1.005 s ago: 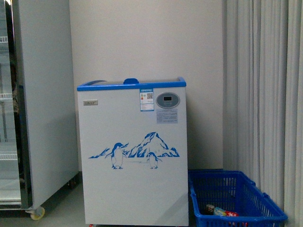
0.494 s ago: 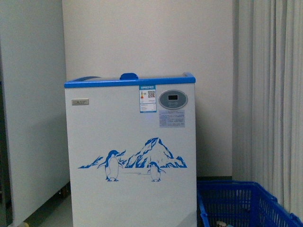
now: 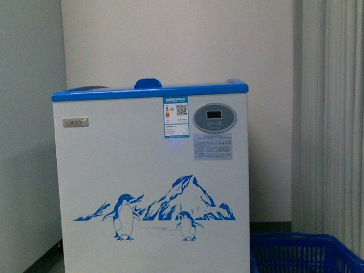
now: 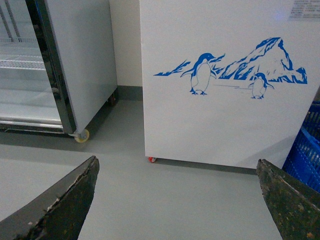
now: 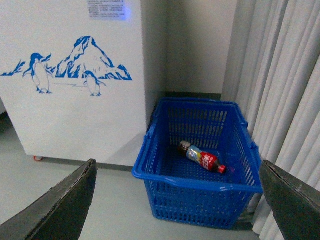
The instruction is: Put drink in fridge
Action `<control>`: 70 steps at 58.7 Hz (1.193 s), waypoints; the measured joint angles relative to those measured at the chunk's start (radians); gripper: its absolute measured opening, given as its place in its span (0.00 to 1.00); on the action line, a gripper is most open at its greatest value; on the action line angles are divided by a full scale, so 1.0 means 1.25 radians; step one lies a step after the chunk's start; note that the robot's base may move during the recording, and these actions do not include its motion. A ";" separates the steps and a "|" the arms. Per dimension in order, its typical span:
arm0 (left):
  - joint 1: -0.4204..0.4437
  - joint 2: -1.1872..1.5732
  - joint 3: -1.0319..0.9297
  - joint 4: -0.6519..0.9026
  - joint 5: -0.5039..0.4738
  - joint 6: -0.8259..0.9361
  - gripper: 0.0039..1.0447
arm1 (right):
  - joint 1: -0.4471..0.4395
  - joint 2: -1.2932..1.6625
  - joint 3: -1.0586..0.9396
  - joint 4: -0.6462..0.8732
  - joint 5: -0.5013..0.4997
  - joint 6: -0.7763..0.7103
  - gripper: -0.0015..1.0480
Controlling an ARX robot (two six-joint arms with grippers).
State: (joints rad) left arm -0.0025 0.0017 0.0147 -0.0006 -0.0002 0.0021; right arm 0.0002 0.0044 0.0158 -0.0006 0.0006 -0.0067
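Observation:
The fridge (image 3: 151, 182) is a white chest freezer with a blue top rim and a penguin-and-mountain graphic, filling the middle of the front view; its front also shows in the left wrist view (image 4: 225, 115) and right wrist view (image 5: 75, 115). The drink (image 5: 202, 157), a bottle with a red label and cap, lies on its side inside a blue basket (image 5: 195, 187) on the floor beside the fridge. My left gripper (image 4: 177, 200) is open over bare floor. My right gripper (image 5: 177, 200) is open, above and short of the basket. Neither holds anything.
A tall grey cabinet (image 4: 75, 60) on castors stands on the fridge's other side, with a narrow gap between them. Pale curtains (image 5: 280, 80) hang close behind the basket. The basket's rim (image 3: 307, 242) shows at the lower right of the front view. Grey floor (image 4: 165, 200) lies before the fridge.
The front view has closed in on the fridge: it looms larger. The grey cabinet's door and most of the basket have left the view.

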 joint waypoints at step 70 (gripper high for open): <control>0.000 0.000 0.000 0.000 0.001 0.000 0.92 | 0.000 0.000 0.000 0.000 -0.001 0.000 0.93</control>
State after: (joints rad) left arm -0.0021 0.0021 0.0147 -0.0006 0.0006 0.0021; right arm 0.0006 0.0044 0.0158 -0.0006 -0.0002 -0.0063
